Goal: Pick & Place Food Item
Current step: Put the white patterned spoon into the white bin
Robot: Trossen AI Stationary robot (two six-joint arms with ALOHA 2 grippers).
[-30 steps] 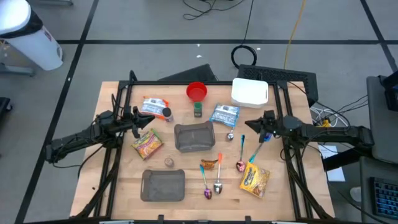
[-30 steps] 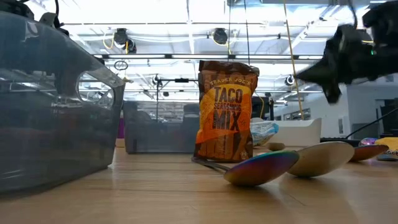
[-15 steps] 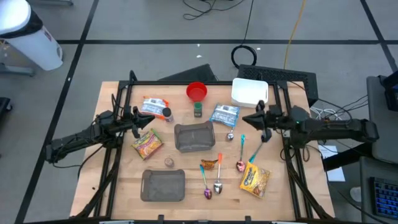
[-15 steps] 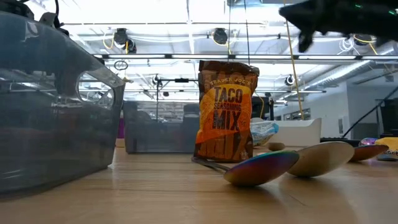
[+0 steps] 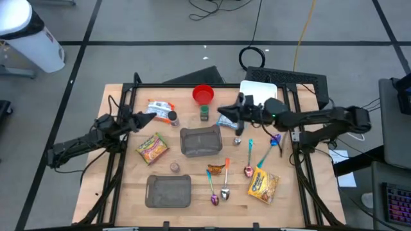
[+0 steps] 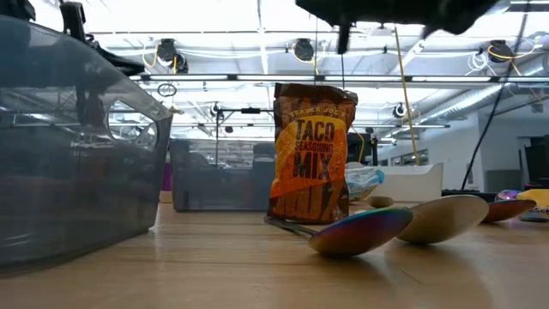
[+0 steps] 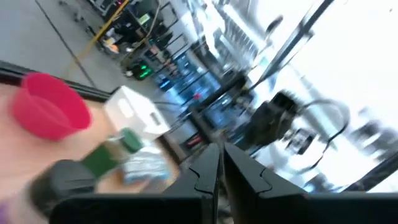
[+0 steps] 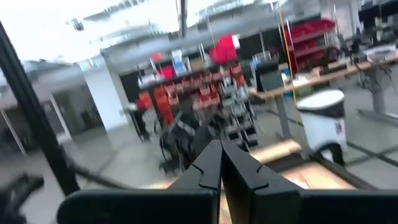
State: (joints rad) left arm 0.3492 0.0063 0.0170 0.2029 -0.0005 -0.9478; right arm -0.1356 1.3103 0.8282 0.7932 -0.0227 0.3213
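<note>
High view: the right end effector [image 5: 225, 111], closed and empty, reaches over the blue-and-white food packet [image 5: 231, 118] at two o'clock of the grey tray [image 5: 200, 141] on the bench [image 5: 122, 192]. The left end effector [image 5: 149, 118], pinched nearly closed and holding nothing, hovers at ten o'clock of that tray, by the orange-and-white packet [image 5: 151, 147].

Low view: the taco seasoning packet [image 6: 310, 153] stands upright behind a spoon [image 6: 360, 232].

Left wrist view: closed fingers [image 7: 202, 171] point to the right of the red bowl [image 7: 52, 106].

Right wrist view: fingers [image 8: 208, 165] meet.
</note>
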